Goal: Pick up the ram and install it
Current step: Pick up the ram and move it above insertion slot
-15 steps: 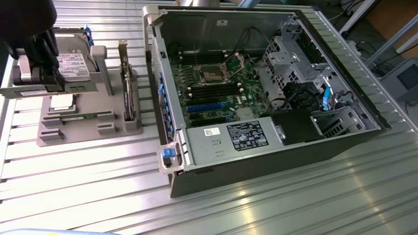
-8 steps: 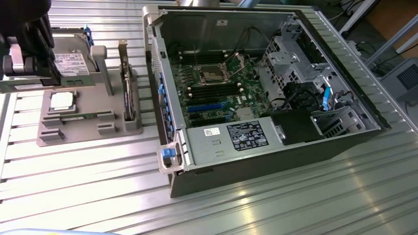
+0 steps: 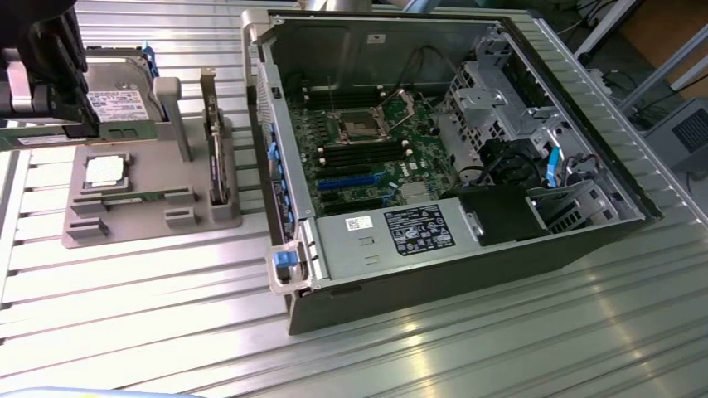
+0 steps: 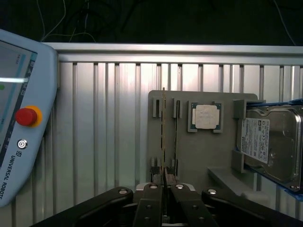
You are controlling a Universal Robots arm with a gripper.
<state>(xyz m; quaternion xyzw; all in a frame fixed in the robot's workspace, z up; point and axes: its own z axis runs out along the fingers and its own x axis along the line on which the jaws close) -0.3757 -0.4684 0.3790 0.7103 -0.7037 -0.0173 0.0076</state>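
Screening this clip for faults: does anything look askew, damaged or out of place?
Nothing stands out. The thin green memory stick, pinched on edge by the gripper, runs straight along the grey parts holder; the square silver processor chip sits squarely in its recess.

Ribbed aluminium table (image 3: 166, 332) under everything, its slats running across and catching light on the near side. On the exterior view's left, a grey fixture (image 3: 144, 222) sits flat on the slats. Beside it, across a narrow strip of bare table, the open PC case (image 3: 465, 278) lies on its side, open face up. It sits square to the slats and takes up most of the exterior view's right. In the wrist view, a teach pendant (image 4: 28, 161) overlaps one table edge, well apart from the fixture; can't tell whether it rests there.
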